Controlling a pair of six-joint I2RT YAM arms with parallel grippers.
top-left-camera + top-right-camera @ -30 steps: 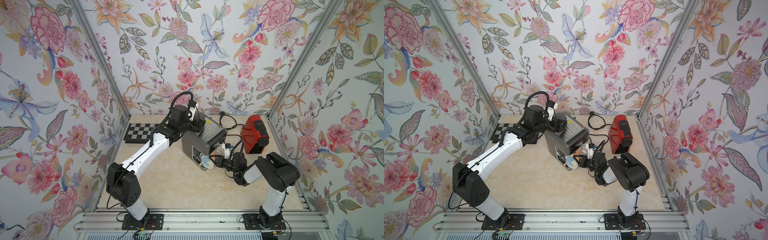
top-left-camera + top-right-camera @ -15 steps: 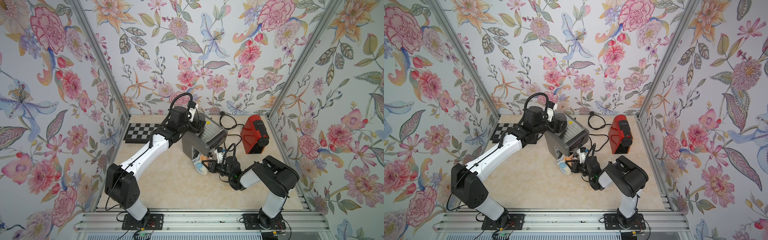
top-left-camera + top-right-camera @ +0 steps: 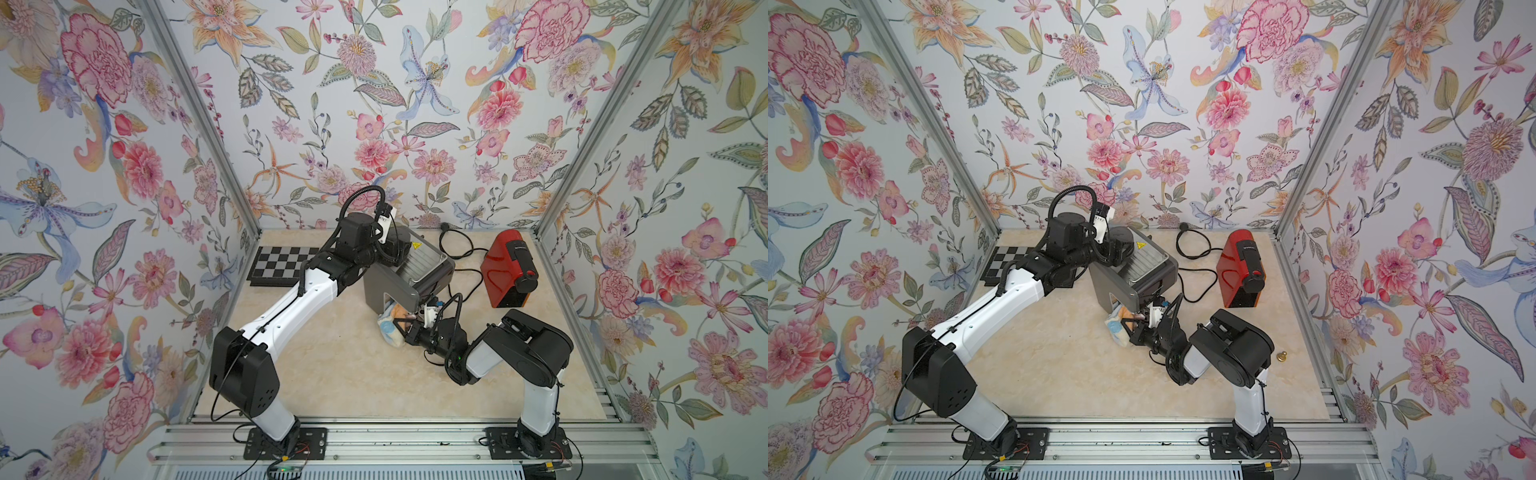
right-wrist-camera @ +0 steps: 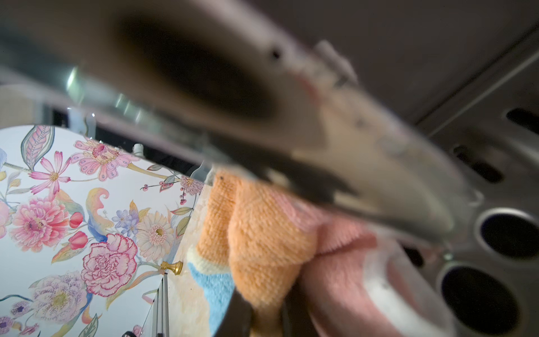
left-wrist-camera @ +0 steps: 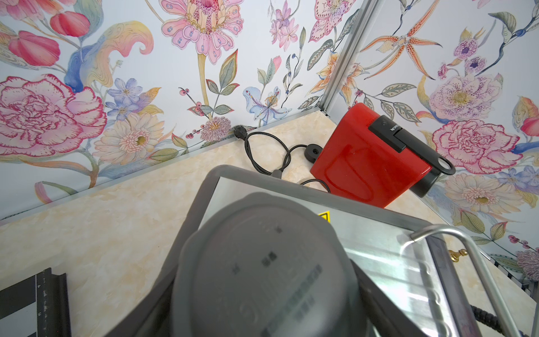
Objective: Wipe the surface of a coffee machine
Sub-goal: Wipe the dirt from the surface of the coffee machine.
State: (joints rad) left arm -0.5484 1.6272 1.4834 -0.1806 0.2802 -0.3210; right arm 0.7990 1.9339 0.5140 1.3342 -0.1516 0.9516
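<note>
The grey coffee machine [image 3: 390, 286] [image 3: 1113, 282] stands upright near the middle of the floor. My left gripper [image 3: 397, 249] [image 3: 1121, 249] sits at its back top, closed round the wide round lid [image 5: 262, 268]; the jaws themselves are hidden in the left wrist view. My right gripper [image 3: 405, 328] [image 3: 1131, 328] [image 4: 262, 309] is shut on a fluffy orange, pink and blue cloth [image 3: 388, 328] [image 3: 1115, 326] [image 4: 262, 233]. The cloth is pressed against the machine's lower front edge, under its overhang. The right wrist view looks sideways into the machine's open front [image 4: 481, 175].
A red coffee machine [image 3: 505, 270] [image 3: 1237, 272] [image 5: 364, 163] stands at the back right, with a black cable [image 3: 453, 245] coiled between the two machines. A checkered board [image 3: 282, 266] lies at the back left. A small brass knob [image 3: 1282, 356] sits by the right wall.
My right gripper has slid the cloth leftward and slightly forward along the machine's lower front. The left arm and the machine have stayed put.
</note>
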